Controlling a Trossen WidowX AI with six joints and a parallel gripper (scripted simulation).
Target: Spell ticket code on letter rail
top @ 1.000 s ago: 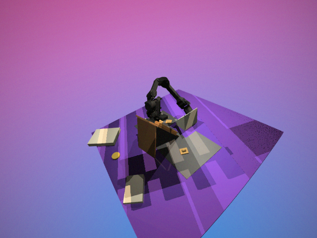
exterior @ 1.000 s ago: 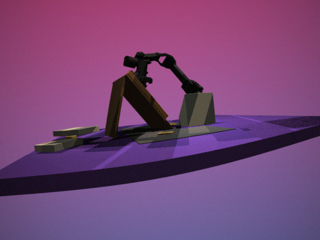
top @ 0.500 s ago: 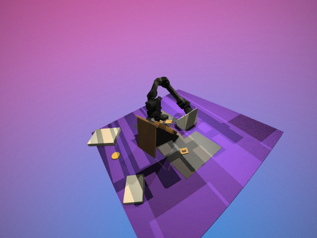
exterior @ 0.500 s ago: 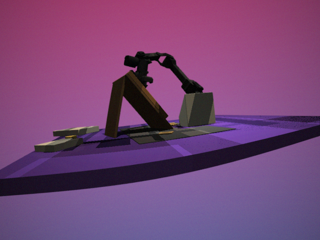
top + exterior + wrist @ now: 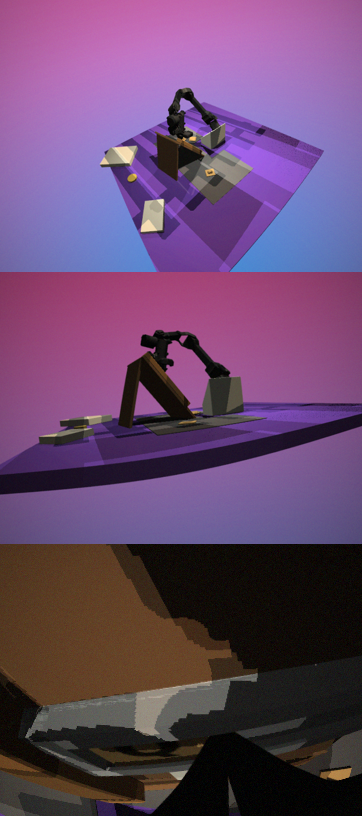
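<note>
The brown board (image 5: 166, 391) (image 5: 85, 634) leans like an easel; in the top view mostly its rear panel (image 5: 167, 155) shows. The grey letter rail (image 5: 200, 695) crosses the board in the wrist view. A tan tile (image 5: 189, 750) with a dark, unreadable mark sits in it. My gripper (image 5: 164, 369) (image 5: 221, 740) is shut and empty, its tips close to the rail beside that tile; whether they touch is unclear. A tile marked 3 (image 5: 210, 172) (image 5: 187, 422) lies on the mat. Another tile (image 5: 192, 138) (image 5: 195, 412) lies beyond the board. The ticket's code is not readable.
A grey mat (image 5: 235, 168) (image 5: 233, 421) lies beside and under the board. A pale block (image 5: 215, 139) (image 5: 223, 397) stands by the arm's base. Two pale slabs (image 5: 121, 155) (image 5: 153, 214) and a yellow disc (image 5: 132, 177) lie near the counter's edge.
</note>
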